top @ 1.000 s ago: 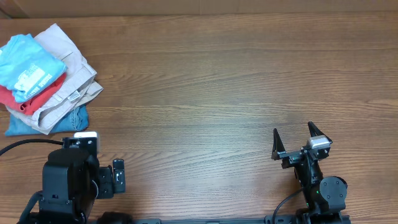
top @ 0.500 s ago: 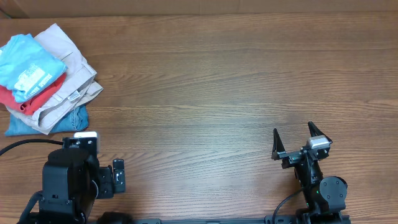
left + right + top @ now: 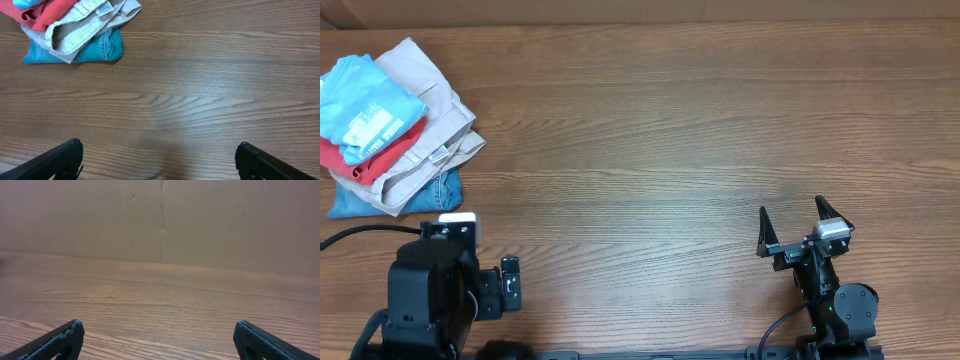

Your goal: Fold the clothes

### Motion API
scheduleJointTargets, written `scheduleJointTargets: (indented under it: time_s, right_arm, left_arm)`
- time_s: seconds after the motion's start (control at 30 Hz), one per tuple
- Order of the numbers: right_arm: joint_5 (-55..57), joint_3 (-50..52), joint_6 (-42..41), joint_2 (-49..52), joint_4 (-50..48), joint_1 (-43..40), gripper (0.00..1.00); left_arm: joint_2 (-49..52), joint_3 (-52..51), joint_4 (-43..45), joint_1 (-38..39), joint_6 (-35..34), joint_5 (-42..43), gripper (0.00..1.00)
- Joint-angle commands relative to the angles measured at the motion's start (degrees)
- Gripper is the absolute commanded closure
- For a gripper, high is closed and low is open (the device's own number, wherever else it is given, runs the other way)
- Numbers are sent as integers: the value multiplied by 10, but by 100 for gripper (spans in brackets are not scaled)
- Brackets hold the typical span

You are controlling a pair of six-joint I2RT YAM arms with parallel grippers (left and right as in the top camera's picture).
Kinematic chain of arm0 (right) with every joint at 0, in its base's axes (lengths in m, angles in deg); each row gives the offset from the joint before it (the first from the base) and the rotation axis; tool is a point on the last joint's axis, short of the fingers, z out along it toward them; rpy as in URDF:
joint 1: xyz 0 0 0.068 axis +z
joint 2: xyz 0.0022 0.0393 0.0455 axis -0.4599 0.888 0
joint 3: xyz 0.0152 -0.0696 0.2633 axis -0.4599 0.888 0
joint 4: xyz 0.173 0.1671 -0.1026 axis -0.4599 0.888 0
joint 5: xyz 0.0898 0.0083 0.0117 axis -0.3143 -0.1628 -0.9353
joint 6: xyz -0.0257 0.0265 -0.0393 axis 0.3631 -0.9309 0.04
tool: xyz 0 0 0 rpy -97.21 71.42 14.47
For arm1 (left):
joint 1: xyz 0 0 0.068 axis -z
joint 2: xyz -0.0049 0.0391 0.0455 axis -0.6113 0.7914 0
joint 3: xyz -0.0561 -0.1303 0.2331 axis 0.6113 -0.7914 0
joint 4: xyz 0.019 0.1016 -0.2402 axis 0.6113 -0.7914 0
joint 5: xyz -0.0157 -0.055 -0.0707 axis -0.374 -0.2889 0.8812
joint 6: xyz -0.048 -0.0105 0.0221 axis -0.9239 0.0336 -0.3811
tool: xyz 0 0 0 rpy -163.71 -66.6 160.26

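The light sky-blue T-shirt (image 3: 365, 105) with printed lettering lies crumpled on top of a pile of clothes at the table's far left. Only a sliver of it (image 3: 25, 2) shows at the top edge of the left wrist view. My left arm (image 3: 430, 285) rests at the near left, below the pile. Its gripper (image 3: 159, 145) is wide open and empty over bare wood, well short of the pile. My right gripper (image 3: 791, 215) is open and empty at the near right, far from the clothes. It also shows in the right wrist view (image 3: 157, 325).
Under the blue shirt lie a red T-shirt (image 3: 360, 158), beige trousers (image 3: 432, 120) and blue denim (image 3: 375, 203). They also show in the left wrist view: red shirt (image 3: 47, 15), trousers (image 3: 85, 27), denim (image 3: 75, 50). A cardboard wall (image 3: 160, 220) backs the wooden table (image 3: 670, 150).
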Motion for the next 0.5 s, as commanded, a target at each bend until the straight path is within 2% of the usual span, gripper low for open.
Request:
scheduleJointTargets:
  time_s: [0.0, 0.17, 0.47]
  right_arm:
    - [-1, 5, 2, -4, -3, -4, 0]
    - [-1, 5, 2, -4, -3, -4, 0]
    - [-1, 5, 2, -4, -3, -4, 0]
  left_arm:
    - [-40, -16, 14, -3, -6, -4, 0]
    - [-140, -139, 148, -5, -6, 4, 0]
    - [-348, -466, 444, -17, 0, 80, 0]
